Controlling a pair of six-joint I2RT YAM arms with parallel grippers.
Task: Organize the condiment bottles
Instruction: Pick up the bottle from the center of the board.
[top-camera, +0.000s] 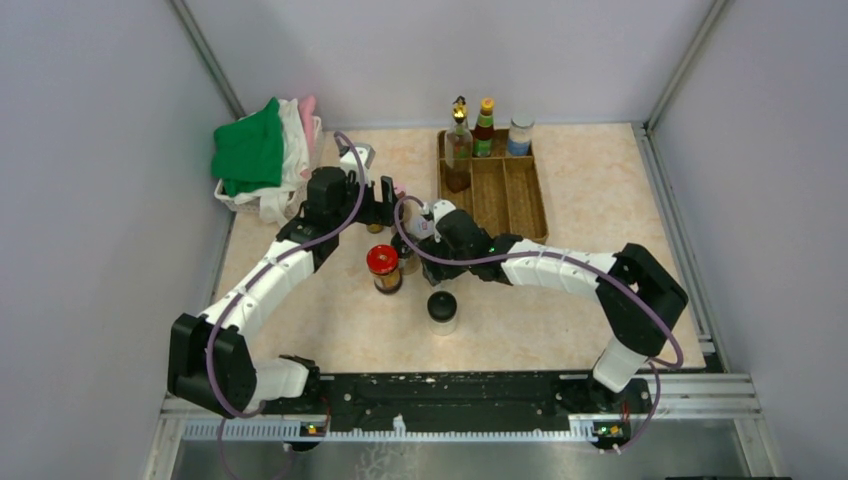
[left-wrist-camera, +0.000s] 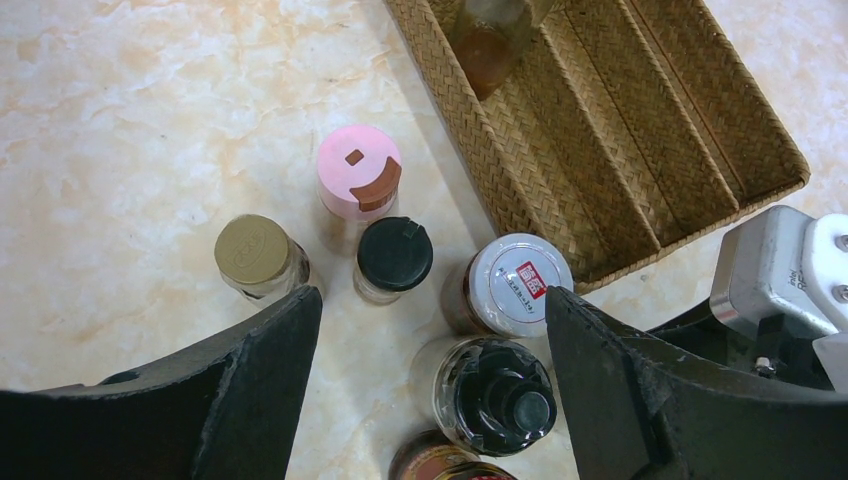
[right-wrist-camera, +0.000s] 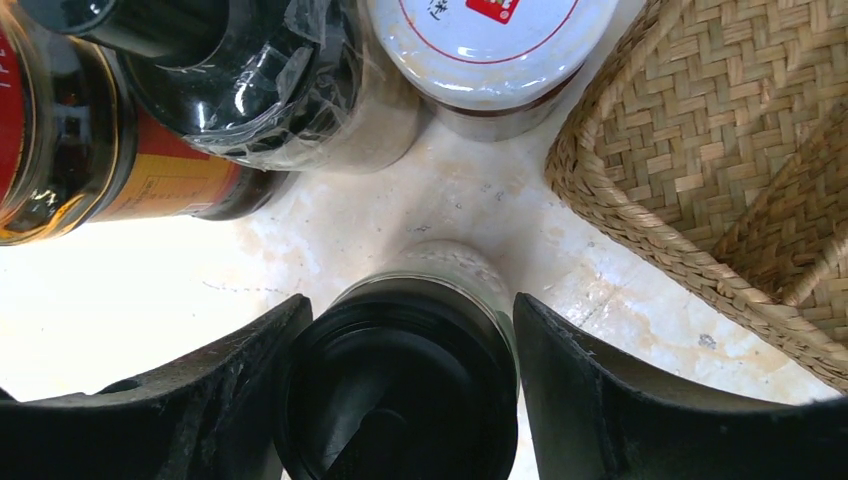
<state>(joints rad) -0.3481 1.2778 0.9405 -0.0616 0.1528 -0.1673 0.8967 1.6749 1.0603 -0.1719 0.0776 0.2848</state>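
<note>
Black-capped jar (right-wrist-camera: 400, 400) on the counter (right-wrist-camera: 400, 220) near the tray (right-wrist-camera: 700, 150) is flanked by the right pincer (right-wrist-camera: 408, 305), grip cannot be told; it should be clamped squarely and lifted straight, left pincer (left-wrist-camera: 432, 298) being apart.

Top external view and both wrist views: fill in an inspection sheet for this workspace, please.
Surface: beige marbled tabletop, faint specks near the tray.
Job's things: tall clear gold-topped bottle, yellow-capped red bottle and silver-capped jar stand at the far end of the brown woven tray. Red-lidded jar and black-lidded jar stand apart. Pink-capped jar, gold-capped jar and white-capped jar cluster beside the tray.
Clutter: white basket holding green and pink cloths.
Grippers: left gripper open above the cluster. Right gripper straddles a black-capped jar, grip unclear.
Cables: purple cables run along both arms.
Surroundings: grey walls.
</note>
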